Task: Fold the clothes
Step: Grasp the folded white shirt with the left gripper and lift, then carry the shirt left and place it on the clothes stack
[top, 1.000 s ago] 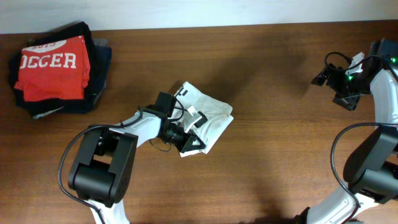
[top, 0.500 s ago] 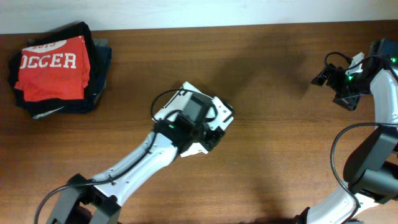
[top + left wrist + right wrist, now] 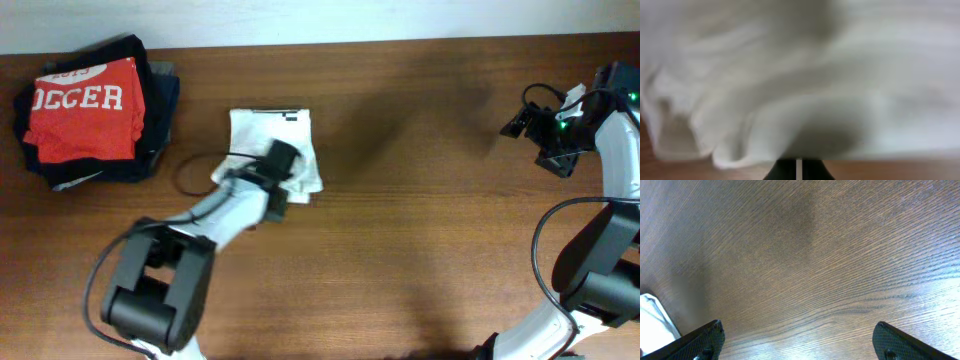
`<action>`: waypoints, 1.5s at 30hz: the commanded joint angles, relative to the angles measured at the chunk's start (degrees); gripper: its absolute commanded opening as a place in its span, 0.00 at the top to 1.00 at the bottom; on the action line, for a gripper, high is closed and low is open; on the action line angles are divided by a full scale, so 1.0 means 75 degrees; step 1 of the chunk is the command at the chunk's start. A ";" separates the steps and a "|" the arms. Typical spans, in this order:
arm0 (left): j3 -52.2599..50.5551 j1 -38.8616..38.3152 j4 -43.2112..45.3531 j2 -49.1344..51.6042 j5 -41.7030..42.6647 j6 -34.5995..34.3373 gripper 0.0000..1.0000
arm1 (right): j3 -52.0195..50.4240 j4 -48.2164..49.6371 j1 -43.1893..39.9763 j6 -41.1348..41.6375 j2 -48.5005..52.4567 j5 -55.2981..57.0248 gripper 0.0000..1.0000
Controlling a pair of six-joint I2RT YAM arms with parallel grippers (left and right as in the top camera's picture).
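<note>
Brown wooden table (image 3: 420, 230) carries everything: the left gripper (image 3: 283, 170), jaws closed to almost nothing, sits on the near right part of the folded white T-shirt (image 3: 258, 133), but blurred white cloth fills its own camera, so whether it pinches fabric cannot be told. The right gripper (image 3: 801, 341) hangs spread wide and empty over bare wood near the table's right edge. The T-shirt lies left of middle towards the far edge, its near side hidden by the arm.
</note>
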 commanded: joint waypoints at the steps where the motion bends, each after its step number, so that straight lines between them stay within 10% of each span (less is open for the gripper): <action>1: 0.0000 0.1399 -0.0079 0.0233 0.1886 -0.0396 0.95 | -0.0006 0.0003 0.0000 -0.0050 -0.0044 0.0067 0.02; 8: 0.2122 0.1542 -0.0481 -0.1090 0.2378 -0.0125 0.91 | -0.0006 0.0003 0.0000 -0.0050 -0.0044 0.0067 0.02; 9: 0.2119 0.1536 -0.0408 -0.1070 0.2614 0.0259 0.79 | -0.0006 0.0003 0.0000 -0.0050 -0.0044 0.0067 0.02; 10: 0.2119 0.1536 -0.0405 -0.1000 0.2600 0.0323 0.39 | -0.0006 0.0003 0.0000 -0.0050 -0.0044 0.0067 0.02; 12: 0.2119 0.1542 -0.0303 -0.0746 0.2602 0.0318 0.03 | -0.0006 0.0003 0.0000 -0.0050 -0.0044 0.0067 0.02; 28: 0.2119 0.1795 0.0178 0.2154 0.2340 0.0606 0.01 | -0.0006 0.0003 0.0000 -0.0050 -0.0044 0.0067 0.02; 32: 0.2119 0.1795 0.0009 0.2273 0.2343 0.0603 0.47 | -0.0006 0.0003 0.0000 -0.0050 -0.0044 0.0067 0.02; 35: 0.2122 0.1795 -0.0160 0.2270 0.2346 0.0603 0.99 | -0.0006 0.0003 0.0000 -0.0050 -0.0044 0.0067 0.02; 45: 0.5013 0.1830 -0.0210 0.0667 0.0542 0.1737 0.99 | -0.0006 0.0006 0.0000 -0.0050 -0.0044 0.0067 0.02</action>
